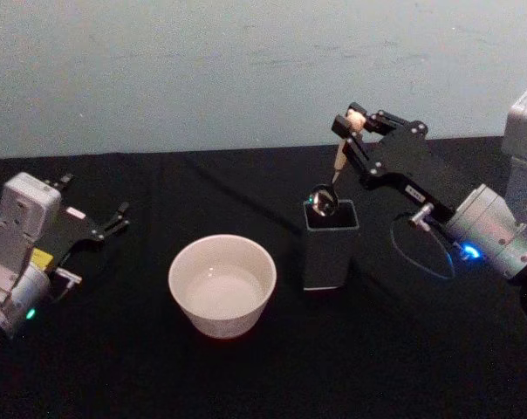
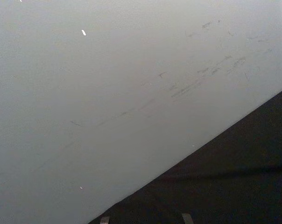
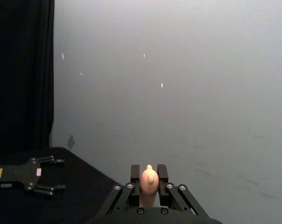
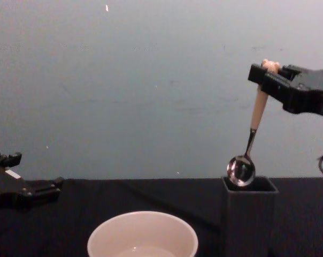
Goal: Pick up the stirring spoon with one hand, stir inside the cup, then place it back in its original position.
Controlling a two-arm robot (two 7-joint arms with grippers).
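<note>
The right hand is closed on the top of the spoon, partly hiding the bear head. The spoon's bowl hangs at the mouth of the holder; whether they touch is unclear. The cup stands at 9 o'clock from the holder. The left hand lies open, farther toward 9 o'clock.

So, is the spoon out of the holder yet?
Almost: the right gripper holds the stirring spoon upright by its bear-head, bowl level with the dark holder rim.

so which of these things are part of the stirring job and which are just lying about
In the job: spoon, held by the right gripper; cup; holder below the spoon.
Lying about: left gripper, open, at the left of the table.
</note>
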